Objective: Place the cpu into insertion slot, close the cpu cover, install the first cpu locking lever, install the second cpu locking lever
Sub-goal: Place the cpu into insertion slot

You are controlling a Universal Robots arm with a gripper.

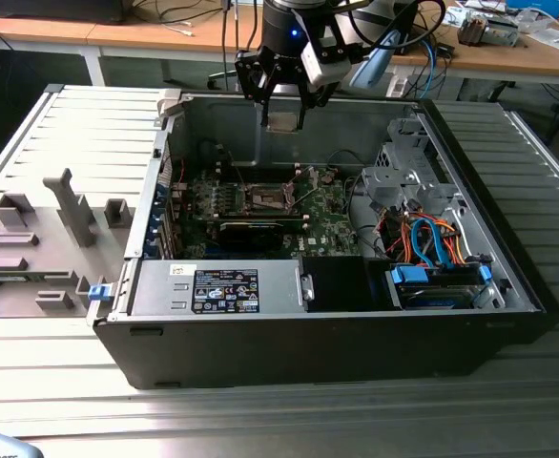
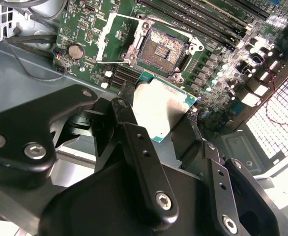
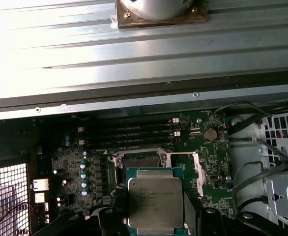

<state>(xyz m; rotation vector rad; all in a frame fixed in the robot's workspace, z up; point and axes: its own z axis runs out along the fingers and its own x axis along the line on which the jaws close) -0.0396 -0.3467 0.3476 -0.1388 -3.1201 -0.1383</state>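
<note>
The hand [image 2: 156, 118] is pinching the cpu [image 2: 161, 101] by its edges, silvery top showing in both wrist views. It hangs in the air over the far side of the open computer case [image 1: 260, 329]. Below it, on the green circuit board [image 2: 85, 22], the insertion slot [image 2: 164, 48] lies bare, gold contacts exposed and well apart from the chip. The cpu cover [image 2: 103, 42] looks swung open beside the socket, though I can't make out the levers clearly. As I judge it, nothing is seated: placing the chip, closing the cover and setting both levers are all left to do.
</note>
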